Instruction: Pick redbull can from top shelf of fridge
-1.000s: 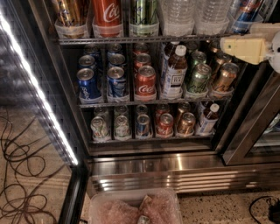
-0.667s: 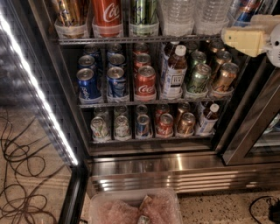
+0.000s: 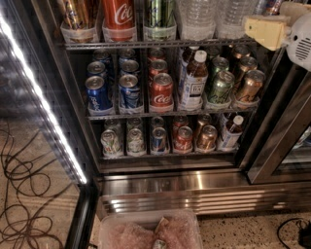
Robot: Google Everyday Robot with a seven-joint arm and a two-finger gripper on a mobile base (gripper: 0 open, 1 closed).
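The gripper hangs at the top shelf, close by the redbull can, likely lining up its grab; it is partly open.

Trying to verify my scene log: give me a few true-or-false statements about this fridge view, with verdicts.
1. The gripper is at the upper right, level with the top shelf. True.
2. A red Coca-Cola can stands in a cup on the top shelf. True.
3. The white-capped bottle on the middle rack lies on its side. False: it stands upright.
4. The LED strip runs down the right side of the fridge. False: it runs down the left.
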